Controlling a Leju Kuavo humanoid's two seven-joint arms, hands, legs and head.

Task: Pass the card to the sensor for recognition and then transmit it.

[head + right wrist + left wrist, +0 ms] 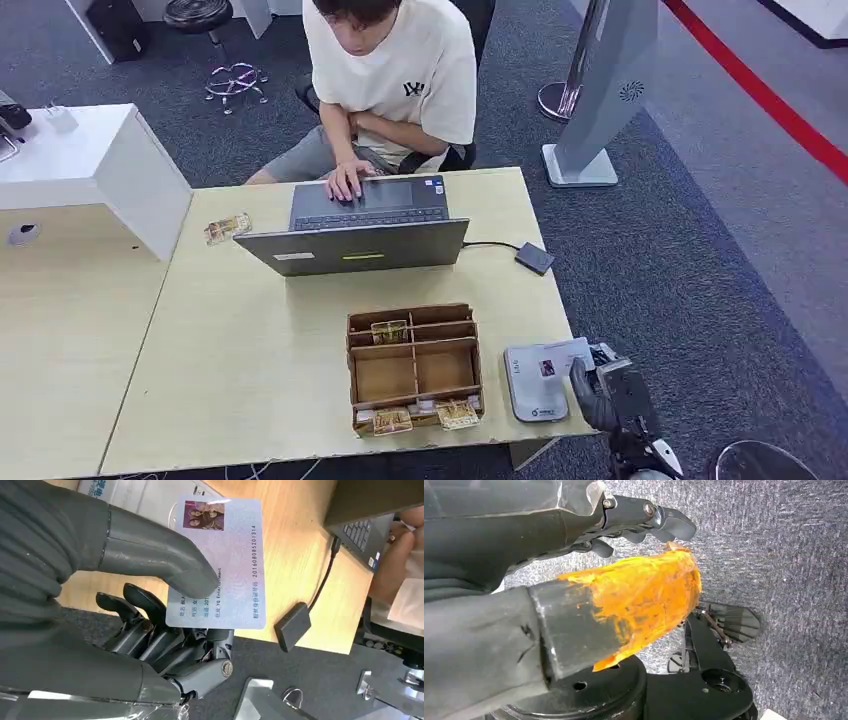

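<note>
My right hand (598,396) is at the table's near right corner and pinches a white ID card (561,355) between thumb and fingers. The card lies just over the far edge of the white card sensor (533,388). Close up, the card (222,562) shows a small photo and printed lines, with the thumb (165,565) pressed on its face, the fingers (150,630) under it, and the sensor (135,492) beyond it. My left hand (614,610) hangs over the carpet, thumb wrapped in orange tape, holding nothing, fingers (644,517) extended.
A wooden divided box (413,368) with several cards stands left of the sensor. Behind it, a person (390,80) types on an open laptop (365,235). A small dark cabled device (534,258) lies at the table's right edge. Another card (227,228) lies far left.
</note>
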